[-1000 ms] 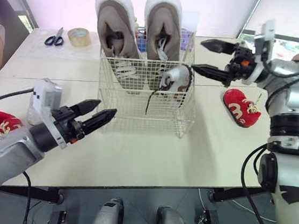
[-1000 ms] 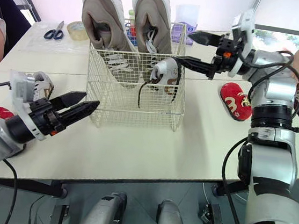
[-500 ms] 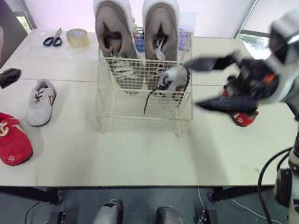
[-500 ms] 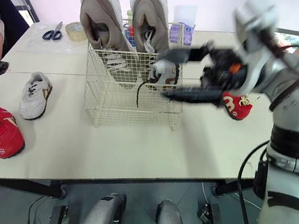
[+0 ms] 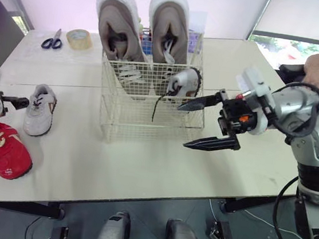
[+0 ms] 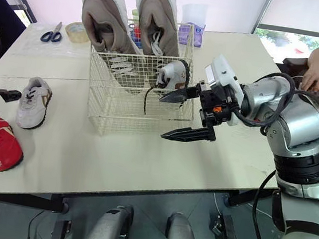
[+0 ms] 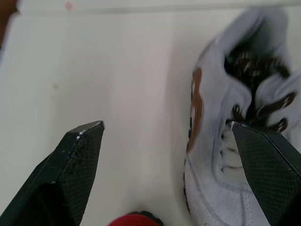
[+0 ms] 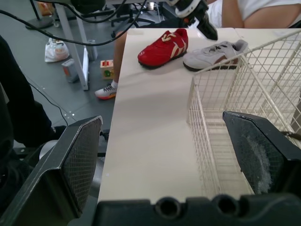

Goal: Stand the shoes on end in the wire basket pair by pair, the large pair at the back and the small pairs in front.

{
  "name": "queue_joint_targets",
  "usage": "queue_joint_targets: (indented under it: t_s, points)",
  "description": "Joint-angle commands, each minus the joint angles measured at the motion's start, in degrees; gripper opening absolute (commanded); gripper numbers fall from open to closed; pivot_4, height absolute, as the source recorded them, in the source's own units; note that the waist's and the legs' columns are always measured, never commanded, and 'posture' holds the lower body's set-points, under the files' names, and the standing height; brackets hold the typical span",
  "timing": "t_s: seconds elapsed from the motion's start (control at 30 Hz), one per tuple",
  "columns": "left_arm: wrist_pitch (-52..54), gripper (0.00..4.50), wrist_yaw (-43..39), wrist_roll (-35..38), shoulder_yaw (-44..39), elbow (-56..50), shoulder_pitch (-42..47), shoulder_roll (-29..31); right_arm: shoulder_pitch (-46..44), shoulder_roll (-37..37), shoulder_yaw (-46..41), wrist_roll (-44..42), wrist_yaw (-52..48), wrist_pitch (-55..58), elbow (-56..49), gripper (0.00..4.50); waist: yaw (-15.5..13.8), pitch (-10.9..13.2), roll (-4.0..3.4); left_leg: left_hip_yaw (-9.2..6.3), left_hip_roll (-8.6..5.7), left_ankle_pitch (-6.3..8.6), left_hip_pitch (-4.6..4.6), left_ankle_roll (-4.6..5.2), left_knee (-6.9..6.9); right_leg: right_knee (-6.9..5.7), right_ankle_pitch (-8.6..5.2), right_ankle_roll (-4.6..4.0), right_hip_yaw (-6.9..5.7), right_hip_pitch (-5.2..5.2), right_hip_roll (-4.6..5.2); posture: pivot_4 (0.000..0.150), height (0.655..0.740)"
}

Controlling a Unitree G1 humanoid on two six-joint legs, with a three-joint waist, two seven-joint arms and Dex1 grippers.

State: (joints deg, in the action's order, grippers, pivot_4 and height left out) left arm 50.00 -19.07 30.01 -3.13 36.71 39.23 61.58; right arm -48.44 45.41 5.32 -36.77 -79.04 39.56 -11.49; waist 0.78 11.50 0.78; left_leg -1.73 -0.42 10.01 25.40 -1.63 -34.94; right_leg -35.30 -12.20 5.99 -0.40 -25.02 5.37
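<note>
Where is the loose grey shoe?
In the left eye view, the small grey shoe lies left of the wire basket, beside the red shoe.

Wire basket: pale coated metal. Table: smooth, matt. Red shoe: matt, cloth-like upper.

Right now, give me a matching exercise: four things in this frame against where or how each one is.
1 large pair
2 red shoe
3 scissors
4 right gripper

A open, in front of the wire basket
B beside the tape roll
C on end at the basket's back
D lying on the table, front left

Pairs: 1-C, 2-D, 3-B, 4-A
</note>
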Motion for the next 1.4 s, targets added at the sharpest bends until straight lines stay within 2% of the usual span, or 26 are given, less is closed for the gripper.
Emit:
queue_joint_targets:
  t_s: [0.03, 0.1, 0.17, 0.27, 0.3, 0.33, 0.5, 0.63, 0.77, 0.83, 0.93, 1.03, 1.1, 1.17, 1.27, 1.4]
  points:
    - [-4.34, 4.21, -3.86, -6.75, 1.47, 8.51, 4.96, -1.70, -0.54, 0.66, -1.78, -0.36, 1.32, -0.13, -2.06, 4.50, -0.05, 0.00, 0.04, 0.00, 0.05, 0.00, 0.00, 0.00, -0.04, 0.00, -0.01, -0.01, 0.00, 0.00, -0.04, 0.150, 0.7400]
    - [-6.19, 3.55, -5.17, -9.27, 1.83, 12.33, 7.40, -3.05, -0.41, 0.94, -2.03, -0.24, 2.08, 0.00, -2.23, 4.50, -0.08, -0.01, 0.06, 0.02, 0.11, 0.00, 0.00, 0.00, -0.14, -0.03, 0.01, 0.01, 0.00, 0.02, -0.07, 0.150, 0.7400]
    - [-7.17, 2.67, -6.43, -11.03, 1.72, 14.97, 9.41, -4.14, -0.36, 1.20, -2.04, 0.01, 2.66, 0.01, -2.15, 4.50, -0.10, -0.02, 0.07, 0.04, 0.14, -0.01, -0.03, 0.00, -0.20, -0.04, 0.03, 0.04, 0.00, 0.04, -0.06, 0.150, 0.7400]
    - [-8.49, 0.95, -7.52, -13.48, 1.59, 17.58, 11.43, -5.42, -0.50, 1.35, -1.82, 0.56, 3.35, -0.32, -1.54, 4.50, -0.09, -0.02, 0.07, 0.09, 0.17, -0.01, -0.05, -0.01, -0.24, -0.03, 0.13, 0.07, 0.00, 0.04, -0.04, 0.150, 0.7400]
    - [-8.67, 0.59, -7.68, -14.03, 1.30, 18.09, 11.86, -5.85, -0.36, 1.39, -1.83, 0.61, 3.56, -0.31, -1.60, 4.50, -0.09, -0.02, 0.07, 0.09, 0.18, -0.01, -0.06, -0.01, -0.25, -0.03, 0.15, 0.06, 0.00, 0.04, -0.04, 0.150, 0.7400]
    - [-8.80, 0.05, -7.75, -14.52, 0.92, 18.56, 12.26, -6.24, -0.25, 1.42, -1.81, 0.65, 3.72, -0.32, -1.61, 4.50, -0.10, -0.02, 0.07, 0.11, 0.19, -0.01, -0.06, -0.01, -0.25, -0.04, 0.17, 0.05, 0.00, 0.04, -0.04, 0.150, 0.7400]
    - [-8.95, 0.05, -6.05, -14.49, -3.53, 18.92, 13.14, -7.25, -0.30, 1.54, -1.91, 0.74, 4.55, -0.08, -1.25, 4.50, -0.22, -0.03, 0.07, 0.11, 0.21, -0.02, -0.08, 0.00, -0.25, -0.08, 0.19, 0.02, -0.01, 0.03, -0.05, 0.150, 0.7400]
    - [-8.90, 0.05, -1.74, -13.47, -9.42, 13.77, 12.21, -6.98, -0.66, 1.60, -1.79, 1.29, 4.90, -0.42, -0.37, 4.50, -0.12, -0.03, 0.17, 0.12, 0.21, -0.02, -0.04, 0.00, -0.29, -0.06, 0.21, 0.01, -0.01, 0.03, -0.03, 0.150, 0.7400]
    - [-13.23, 0.05, 3.77, -11.01, -18.64, -1.40, 7.82, -8.56, -0.86, 1.41, -1.74, 1.97, 4.83, -0.85, 0.55, 4.50, -0.06, -0.02, 0.28, 0.13, 0.21, -0.02, 0.01, -0.01, -0.27, -0.05, 0.34, 0.15, -0.01, 0.00, -0.01, 0.150, 0.7400]
    - [-16.54, 0.05, 8.38, -9.90, -24.76, -12.70, 4.56, -11.10, -1.04, 1.01, -1.81, 2.11, 4.97, -0.97, 1.00, 4.50, -0.10, -0.03, 0.29, 0.14, 0.21, -0.02, 0.02, -0.01, -0.24, -0.02, 0.36, 0.15, 0.00, -0.02, 0.05, 0.150, 0.7400]
    - [-17.46, 0.05, 10.58, -7.54, -30.99, -24.41, 0.50, -14.25, -1.31, 0.34, -2.22, 1.62, 5.78, -0.30, 1.37, 4.50, -0.08, -0.04, 0.30, 0.17, 0.20, -0.02, 0.03, -0.01, -0.24, 0.03, 0.40, 0.20, 0.01, 0.00, 0.13, 0.150, 0.7400]
    - [-20.07, 0.05, 12.26, -3.97, -36.47, -37.24, -2.95, -18.84, -1.64, 0.28, -3.62, 0.43, 7.26, 1.53, 2.25, 4.50, -0.03, -0.04, 0.30, 0.28, 0.19, -0.01, -0.02, -0.01, -0.24, 0.08, 0.47, 0.22, 0.05, 0.01, 0.17, 0.150, 0.7400]
    - [-20.90, 0.05, 15.57, -0.20, -39.75, -47.82, -4.58, -24.17, -1.73, 0.29, -5.21, -0.40, 8.97, 3.19, 3.15, 4.50, -0.18, -0.04, 0.31, 0.28, 0.19, -0.02, -0.03, -0.01, -0.28, 0.08, 0.49, 0.19, 0.04, 0.04, 0.17, 0.150, 0.7400]
    - [-20.27, 0.05, 19.98, 1.75, -40.07, -59.88, -6.90, -29.23, -1.84, 0.59, -6.90, -1.25, 10.72, 5.32, 4.08, 4.50, -0.31, -0.07, 0.37, 0.26, 0.21, -0.02, -0.03, -0.01, -0.34, 0.13, 0.50, 0.13, 0.04, 0.12, 0.17, 0.150, 0.7400]
    - [-18.46, 0.05, 24.87, 3.02, -38.60, -69.03, -8.19, -33.02, -2.49, 0.88, -7.33, -1.56, 11.87, 7.04, 4.95, 4.50, -0.48, -0.10, 0.44, 0.25, 0.19, -0.02, -0.04, 0.00, -0.48, 0.17, 0.51, 0.08, 0.05, 0.22, 0.16, 0.150, 0.7400]
    - [-16.98, 0.05, 30.00, 0.94, -28.44, -79.32, -8.10, -37.67, -5.13, -0.03, -6.99, -1.56, 11.69, 7.79, 8.95, 4.50, -0.42, -0.10, 0.44, 0.24, 0.19, -0.02, -0.13, 0.01, -0.76, 0.15, 0.58, 0.06, 0.04, 0.44, 0.03, 0.150, 0.7400]
